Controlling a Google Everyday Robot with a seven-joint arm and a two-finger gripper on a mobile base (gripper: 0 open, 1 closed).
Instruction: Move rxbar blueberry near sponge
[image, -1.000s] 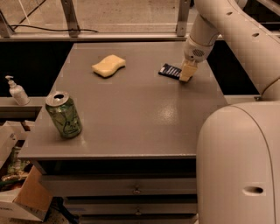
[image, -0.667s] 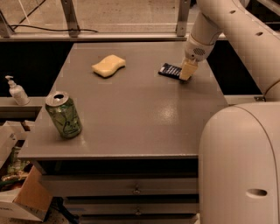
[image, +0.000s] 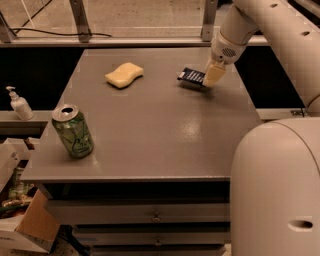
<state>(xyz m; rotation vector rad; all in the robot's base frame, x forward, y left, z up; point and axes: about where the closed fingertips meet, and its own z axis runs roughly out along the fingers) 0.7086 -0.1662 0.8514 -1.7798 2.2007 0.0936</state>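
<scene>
The rxbar blueberry, a dark navy bar with white lettering, is at the back right of the grey table. My gripper comes down from the upper right and is shut on the bar's right end, which it hides. The bar looks slightly tilted, with a shadow under it. The pale yellow sponge lies flat on the table to the left of the bar, well apart from it.
A green soda can stands near the table's front left corner. A soap bottle stands on a ledge to the left. Cardboard boxes sit on the floor at lower left. My white base fills the lower right.
The gripper and the bar's held end have risen slightly and shifted a little to the left. The sponge and the can have not moved.
</scene>
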